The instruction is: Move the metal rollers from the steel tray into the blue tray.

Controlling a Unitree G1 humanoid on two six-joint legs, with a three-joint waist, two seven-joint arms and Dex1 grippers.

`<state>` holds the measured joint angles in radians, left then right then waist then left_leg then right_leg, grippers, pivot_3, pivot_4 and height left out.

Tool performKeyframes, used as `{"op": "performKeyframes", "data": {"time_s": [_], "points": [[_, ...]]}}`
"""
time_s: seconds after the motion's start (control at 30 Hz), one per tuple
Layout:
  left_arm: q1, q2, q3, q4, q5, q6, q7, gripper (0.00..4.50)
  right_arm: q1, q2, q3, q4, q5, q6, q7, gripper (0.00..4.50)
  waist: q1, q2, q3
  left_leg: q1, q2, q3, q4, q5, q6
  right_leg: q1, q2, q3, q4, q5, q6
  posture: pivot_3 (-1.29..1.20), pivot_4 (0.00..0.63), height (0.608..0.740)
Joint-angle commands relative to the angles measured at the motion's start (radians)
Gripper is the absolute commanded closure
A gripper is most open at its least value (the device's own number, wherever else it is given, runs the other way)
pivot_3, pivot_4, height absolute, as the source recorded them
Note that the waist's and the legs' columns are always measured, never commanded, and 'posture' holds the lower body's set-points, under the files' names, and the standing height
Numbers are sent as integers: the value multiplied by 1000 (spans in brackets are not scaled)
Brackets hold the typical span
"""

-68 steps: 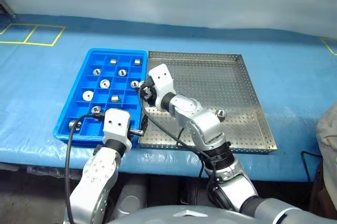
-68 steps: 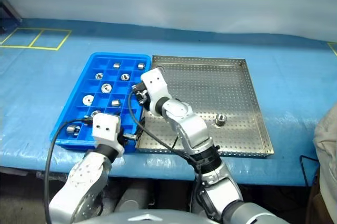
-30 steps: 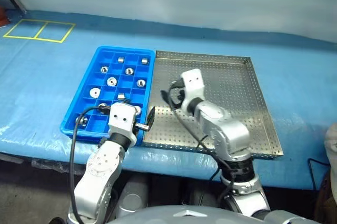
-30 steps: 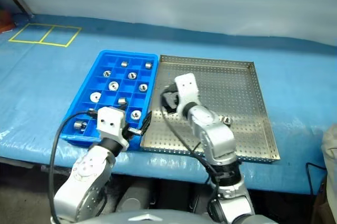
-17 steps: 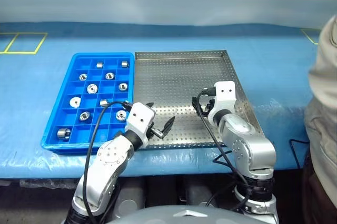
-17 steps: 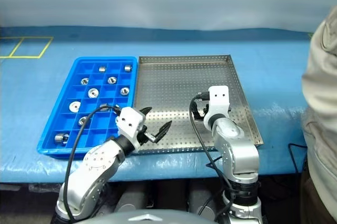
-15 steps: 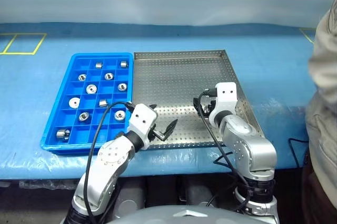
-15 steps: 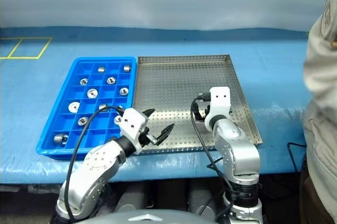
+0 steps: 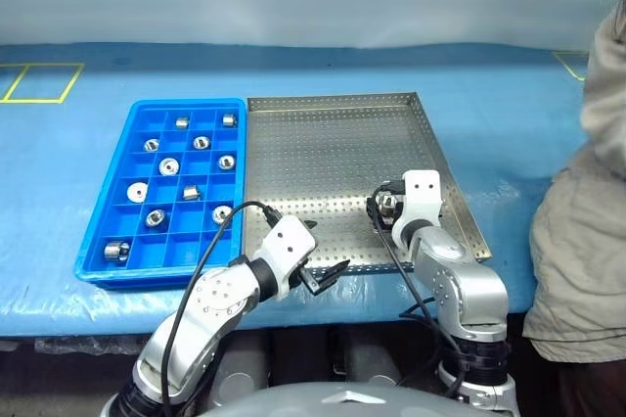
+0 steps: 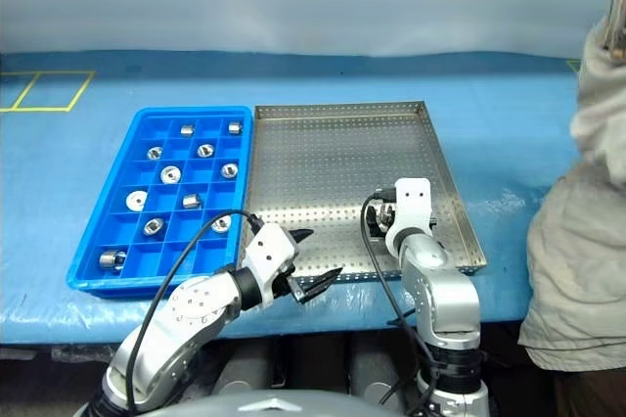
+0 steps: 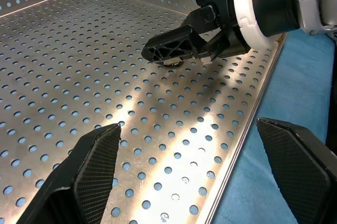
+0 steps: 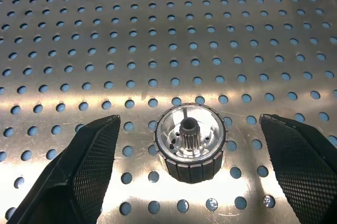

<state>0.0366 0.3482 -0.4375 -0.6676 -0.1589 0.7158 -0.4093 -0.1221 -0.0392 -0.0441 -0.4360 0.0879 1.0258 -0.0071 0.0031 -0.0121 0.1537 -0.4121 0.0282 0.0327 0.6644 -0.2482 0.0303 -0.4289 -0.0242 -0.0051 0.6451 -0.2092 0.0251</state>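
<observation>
Blue-covered table (image 9: pixel 528 114): perforated silver steel tray (image 9: pixel 333 143) beside bright blue compartmented plastic tray (image 9: pixel 108 231).
One small shiny metal roller (image 12: pixel 190 142) stands on end on the steel floor, between the right gripper (image 12: pixel 189 174) fingers, jaws wide apart, untouched. Left gripper (image 10: pixel 311 262) at the near rim, jaws apart, empty. Other rollers (image 9: pixel 168 165) sit in blue compartments.

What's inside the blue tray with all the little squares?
The blue tray holds eleven metal rollers, each in its own compartment; the other squares are empty. Nothing covers it.
</observation>
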Motion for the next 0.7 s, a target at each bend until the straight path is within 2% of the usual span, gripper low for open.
{"op": "performKeyframes", "data": {"time_s": [0.03, 0.17, 0.27, 0.47, 0.5, 0.7], "points": [[-5, -1, 0, -23, 1, -1, 7, 0, -1, -1, 8, -5, -1, -33, 2, 30, 0, 0, 0, 0, 0, 0, 0, 0, 0, 0, 0, 0, 0, 0, 0, 55, 150, 740], [-5, 0, 1, -25, 1, -1, 11, 0, 0, 3, 9, 12, 0, -47, 5, 30, 1, 0, 0, 0, 0, 0, 0, 0, 0, 0, 0, 0, 0, 0, 0, 63, 150, 740], [-8, -1, -1, -26, 1, 0, 16, 0, -1, 7, 8, 27, -1, -59, 5, 577, 1, 0, 0, 0, 0, 0, 0, 0, 0, 0, 0, 0, 0, 0, 0, 68, 150, 740], [-5, -2, 3, -30, 5, 4, 31, 0, -25, 11, 28, 25, -2, -61, 6, 2563, 5, 0, 0, 0, 0, 0, 0, 0, 0, 0, 0, 0, 0, 0, 0, 87, 150, 740], [-4, -3, 4, -31, 6, 4, 34, 0, -30, 12, 33, 22, -1, -59, 8, 2786, 7, 0, 0, 0, 0, 0, 0, 0, 0, 0, 0, 0, 0, 0, 0, 87, 150, 740], [23, -43, 38, -38, 32, -23, 118, 0, -137, 12, 120, -14, 35, -30, 77, 2792, 10, 0, 0, 0, 0, 1, 0, 0, 0, 0, 0, 1, 0, 1, 2, 142, 150, 740]]}}
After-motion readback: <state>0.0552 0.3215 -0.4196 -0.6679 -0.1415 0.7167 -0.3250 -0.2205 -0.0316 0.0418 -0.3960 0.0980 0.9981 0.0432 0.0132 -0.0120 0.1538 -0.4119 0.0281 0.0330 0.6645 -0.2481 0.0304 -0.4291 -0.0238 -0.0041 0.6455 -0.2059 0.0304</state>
